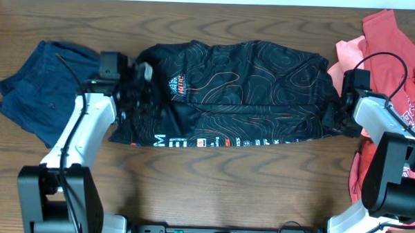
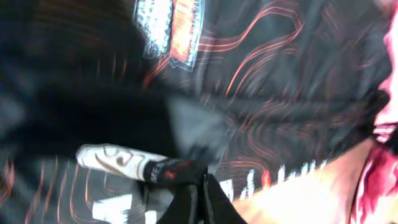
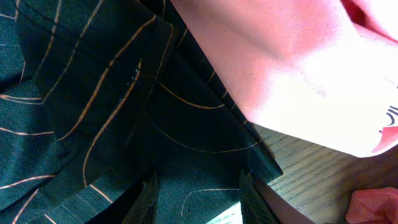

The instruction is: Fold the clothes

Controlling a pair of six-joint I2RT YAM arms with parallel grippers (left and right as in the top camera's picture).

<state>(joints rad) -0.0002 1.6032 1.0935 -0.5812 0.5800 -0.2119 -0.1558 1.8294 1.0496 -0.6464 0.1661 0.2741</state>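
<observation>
A black jersey [image 1: 243, 76] with orange contour lines lies folded lengthwise across the middle of the table. My left gripper [image 1: 140, 95] is on its left part. In the blurred left wrist view the fingers [image 2: 202, 193] are closed together, pinching the black cloth [image 2: 261, 74]. My right gripper [image 1: 334, 115] is at the jersey's right edge. In the right wrist view its fingers [image 3: 199, 202] are spread apart with the jersey's edge [image 3: 93, 93] lying between them.
A navy garment [image 1: 35, 90] lies crumpled at the left of the wooden table [image 1: 226, 186]. A heap of coral-pink clothes [image 1: 396, 54] lies at the right, next to the right gripper, and fills the upper right of the right wrist view [image 3: 298, 68].
</observation>
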